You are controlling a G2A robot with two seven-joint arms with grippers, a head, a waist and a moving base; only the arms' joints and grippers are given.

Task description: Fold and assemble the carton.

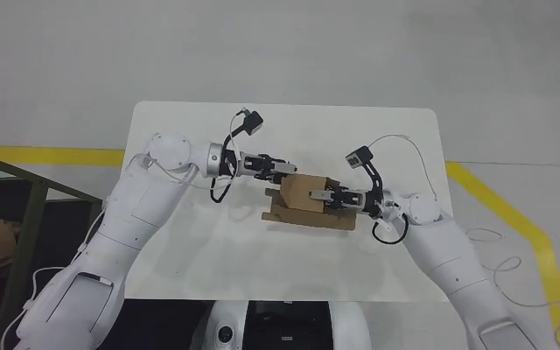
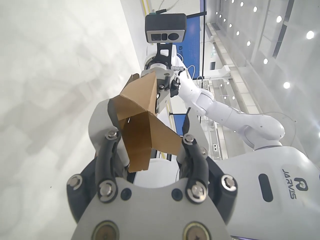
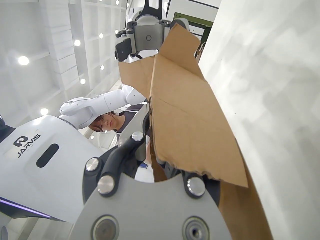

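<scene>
Carton (image 1: 302,199) part-folded at centre of top view, held above table (image 1: 227,254). Left gripper (image 2: 148,116) spread, straddling upper-left corner flap. Right gripper (image 1: 332,198) at right side, partly behind cardboard; possibly pinching, cannot tell.

Matt brown cardboard carton (image 1: 306,191), smooth, seemingly matt white table (image 1: 210,258)

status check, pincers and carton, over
left pincer open around a flap of the carton. right pincer at its opposite end, grip unclear. carton part-folded, held above white table.
</scene>
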